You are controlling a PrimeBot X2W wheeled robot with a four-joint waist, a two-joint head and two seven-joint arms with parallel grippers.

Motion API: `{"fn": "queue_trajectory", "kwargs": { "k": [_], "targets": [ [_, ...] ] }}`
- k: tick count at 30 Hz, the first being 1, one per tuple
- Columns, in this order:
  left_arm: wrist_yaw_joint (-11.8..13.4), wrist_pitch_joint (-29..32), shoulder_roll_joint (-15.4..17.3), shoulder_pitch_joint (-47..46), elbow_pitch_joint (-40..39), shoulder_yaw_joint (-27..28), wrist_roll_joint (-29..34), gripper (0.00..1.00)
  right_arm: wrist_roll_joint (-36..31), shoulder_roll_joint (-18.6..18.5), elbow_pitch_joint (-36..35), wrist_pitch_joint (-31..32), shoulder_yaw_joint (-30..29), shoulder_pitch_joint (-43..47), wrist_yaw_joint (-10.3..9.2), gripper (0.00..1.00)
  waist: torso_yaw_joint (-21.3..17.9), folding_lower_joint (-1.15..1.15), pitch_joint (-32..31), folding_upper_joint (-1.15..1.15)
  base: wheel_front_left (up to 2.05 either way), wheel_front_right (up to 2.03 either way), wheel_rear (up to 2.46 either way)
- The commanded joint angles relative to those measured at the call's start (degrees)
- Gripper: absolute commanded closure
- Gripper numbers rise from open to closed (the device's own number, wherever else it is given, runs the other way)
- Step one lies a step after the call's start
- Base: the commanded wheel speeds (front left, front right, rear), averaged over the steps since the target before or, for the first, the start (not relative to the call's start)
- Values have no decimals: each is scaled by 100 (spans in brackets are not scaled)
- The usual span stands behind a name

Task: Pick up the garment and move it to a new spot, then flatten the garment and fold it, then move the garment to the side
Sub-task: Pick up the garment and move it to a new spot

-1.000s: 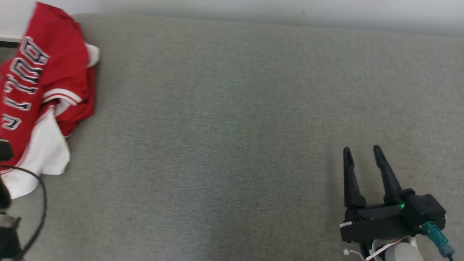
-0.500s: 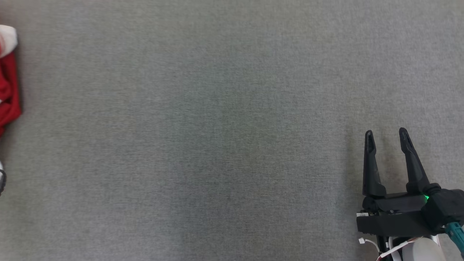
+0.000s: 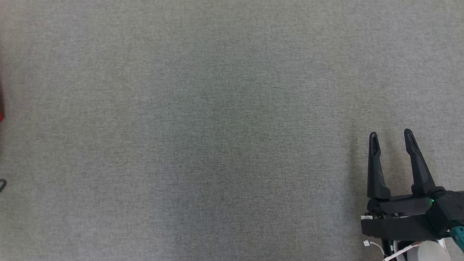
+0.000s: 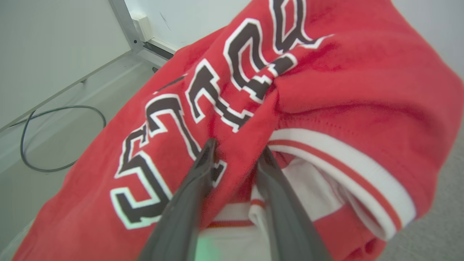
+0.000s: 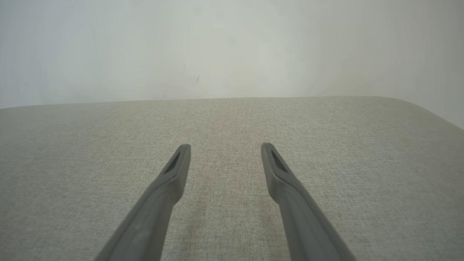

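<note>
1. The crumpled red jersey garment with white trim and black-and-white lettering (image 4: 326,108) lies bunched at the robot's far left. In the head view only a red sliver (image 3: 1,116) shows at the left edge.
2. In the left wrist view, the row of lettering runs from lower left to upper right, oblique to the line of the fingers.
3. The left pincer (image 4: 238,146) is directly at the garment. Its two fingers straddle a raised ridge of red cloth. The frames do not settle whether that ridge is clamped.
4. The right pincer (image 3: 390,133) stands spread and empty over the bare grey woven fabric surface (image 3: 217,127), well apart from the garment.
5. Judgement: the left arm is much the nearer. The lift should rest on it, carrying the garment rightward onto the open surface.
</note>
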Motion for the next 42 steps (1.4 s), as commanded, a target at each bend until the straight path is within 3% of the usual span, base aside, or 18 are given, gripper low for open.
{"fn": "queue_trajectory", "kwargs": {
  "k": [1,6,14,21,33,42],
  "targets": [
    [-13,-93,-13,-66,70,-41,38,100,-32,-28,-19,-2,-10,72,-12,0,38,0,-15,0,0,0,0],
    [-41,-566,-54,-280,-4,-147,-18,100,-33,-90,14,-3,-8,118,-12,0,178,0,-134,0,0,0,0],
    [-34,-789,-44,-527,-704,-491,-141,100,33,-27,142,-2,105,207,-12,0,294,0,-514,0,0,0,0],
    [-35,-803,12,-729,-2021,-1007,-126,100,151,73,307,-2,253,258,-12,0,230,0,-1010,0,0,0,0],
    [-35,-381,-173,-1156,-3888,-1738,-443,100,651,115,516,-2,391,324,-12,0,-381,0,-1497,0,0,0,0],
    [37,187,-848,-1129,-5096,-2271,-616,100,903,113,615,-2,479,308,-12,0,-1046,0,-1674,0,0,0,0]
  ]
}}
